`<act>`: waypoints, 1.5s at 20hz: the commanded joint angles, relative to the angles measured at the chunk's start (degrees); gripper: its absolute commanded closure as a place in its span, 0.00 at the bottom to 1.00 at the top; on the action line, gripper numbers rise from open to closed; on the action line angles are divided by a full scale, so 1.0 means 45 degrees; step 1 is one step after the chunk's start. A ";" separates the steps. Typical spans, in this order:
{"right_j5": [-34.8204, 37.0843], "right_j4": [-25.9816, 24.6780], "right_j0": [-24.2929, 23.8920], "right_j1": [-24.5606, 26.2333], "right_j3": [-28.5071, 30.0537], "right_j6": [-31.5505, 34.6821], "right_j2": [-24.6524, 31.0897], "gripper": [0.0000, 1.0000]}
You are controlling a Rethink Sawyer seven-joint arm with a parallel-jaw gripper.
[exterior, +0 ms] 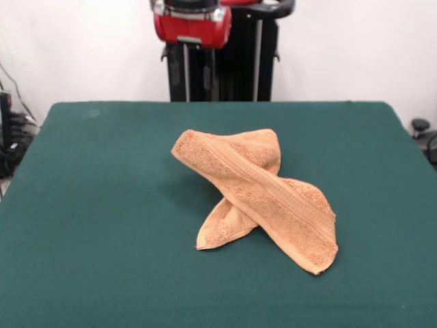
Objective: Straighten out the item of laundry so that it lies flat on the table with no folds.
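An orange-tan terry towel [256, 195] lies near the middle of the dark green table [102, 205]. It is folded over itself: one long strip with a ribbed band runs from upper left to lower right, crossing on top of a second flap that ends at the lower left. Part of the red arm [191, 24] shows at the top edge, high above the table. The gripper's dark fingers show below it.
Green cloth stretches wide on every side of the towel. Dark cables and equipment [13, 137] sit off the table's left edge, and a dark object [420, 126] stands past its right edge.
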 commanded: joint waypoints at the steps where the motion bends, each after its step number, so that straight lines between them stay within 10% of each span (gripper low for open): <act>1: -0.0502 -0.0585 0.0162 0.0815 -0.0212 0.0629 0.1559 0.00; 17: 0.0570 -0.0042 0.0294 0.0172 0.0162 0.1276 0.1154 0.00; 30: -0.1829 -0.0235 0.0873 0.2136 0.0131 0.2325 0.0553 0.00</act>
